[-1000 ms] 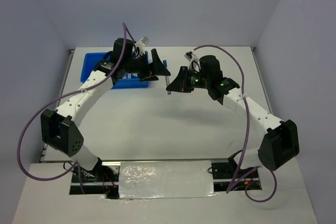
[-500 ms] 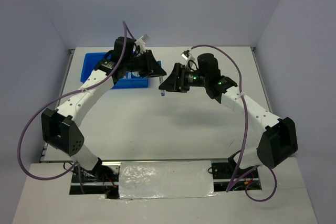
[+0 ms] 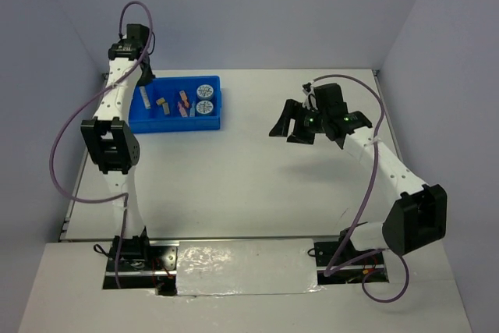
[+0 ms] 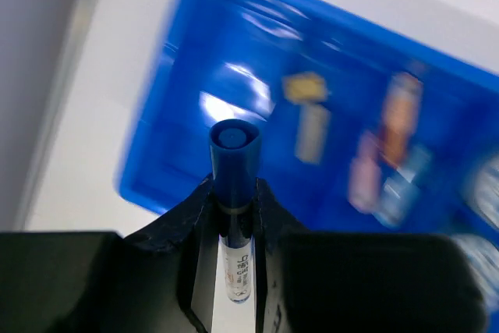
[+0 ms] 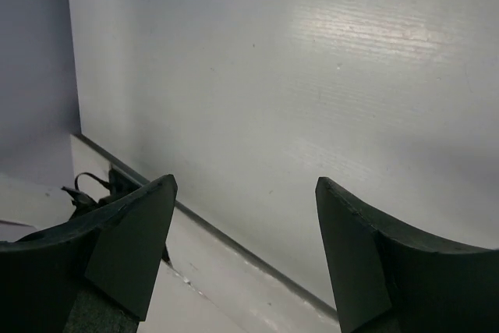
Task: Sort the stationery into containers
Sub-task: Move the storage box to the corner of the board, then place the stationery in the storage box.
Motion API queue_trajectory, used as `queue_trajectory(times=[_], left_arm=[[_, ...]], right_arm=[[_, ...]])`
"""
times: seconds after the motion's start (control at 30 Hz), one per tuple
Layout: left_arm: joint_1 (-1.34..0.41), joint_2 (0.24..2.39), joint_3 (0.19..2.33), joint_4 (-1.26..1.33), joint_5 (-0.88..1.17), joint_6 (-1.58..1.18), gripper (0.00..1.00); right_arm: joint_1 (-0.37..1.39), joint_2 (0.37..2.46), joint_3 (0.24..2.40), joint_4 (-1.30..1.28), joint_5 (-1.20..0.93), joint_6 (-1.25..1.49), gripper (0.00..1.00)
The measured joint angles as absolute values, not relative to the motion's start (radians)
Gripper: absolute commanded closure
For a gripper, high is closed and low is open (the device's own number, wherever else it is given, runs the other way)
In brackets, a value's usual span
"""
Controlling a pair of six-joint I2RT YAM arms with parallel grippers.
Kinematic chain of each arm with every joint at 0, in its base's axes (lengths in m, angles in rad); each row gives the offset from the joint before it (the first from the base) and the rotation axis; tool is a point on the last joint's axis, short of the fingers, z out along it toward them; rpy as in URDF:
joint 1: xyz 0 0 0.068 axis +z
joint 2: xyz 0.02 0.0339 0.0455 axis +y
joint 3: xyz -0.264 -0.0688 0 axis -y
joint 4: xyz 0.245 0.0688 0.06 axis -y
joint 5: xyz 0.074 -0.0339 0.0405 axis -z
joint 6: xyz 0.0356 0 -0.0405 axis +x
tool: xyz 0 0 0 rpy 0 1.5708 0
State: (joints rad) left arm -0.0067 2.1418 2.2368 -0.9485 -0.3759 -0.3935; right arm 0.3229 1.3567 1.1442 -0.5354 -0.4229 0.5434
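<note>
- Overhead view: left gripper [image 3: 143,77] hangs over the far-left end of the bright blue rectangular plastic tray [image 3: 179,125], which sits at the far-left of the white desk [image 3: 234,177]. Two round blue-white patterned rolls [image 3: 205,91] lie at the tray's right end, with small orange and pink flat clips [image 3: 184,98] nearer the middle. Right gripper [image 3: 290,126] hovers well apart, over bare desk. What the left gripper carries cannot be read from up here.
- Left wrist view: this answers it. The left gripper is pinching a thin white pen with a blue cap [image 4: 234,150], the cap poking out past the fingertips above the tray's left part. The tray is blurred, so its dividers are hard to place. My judgement is to line the pen's length up with one narrow compartment, lower it inside the walls, and only then let go, so it lies flat rather than bridging a divider.
- Right wrist view: the right gripper's fingers are spread wide with nothing between them. Only desk and its edge lie beyond, which confirms the emptiness the overhead view merely suggests.
</note>
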Motion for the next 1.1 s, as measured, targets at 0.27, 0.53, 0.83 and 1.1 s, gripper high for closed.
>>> queue_trajectory(times=[0.27,0.53,0.83,1.1], left_arm=[[0.084,2.236,2.168,-0.923,-0.549,-0.335,0.77],[0.082,2.237,2.107,-0.826,-0.524,-0.306,0.72],[0.082,2.26,2.276,-0.822,-0.456,-0.312,0.63],[0.081,2.144,2.135,-0.714,-0.429,-0.266,0.58]], right_arm=[[0.323,1.269,1.084,-0.602,-0.451,0.488,0.2],[0.323,1.271,1.078,-0.627,-0.494,0.464,0.2],[0.323,1.295,1.078,-0.64,-0.513,0.451,0.2],[0.323,1.301,1.073,-0.639,-0.523,0.456,0.2]])
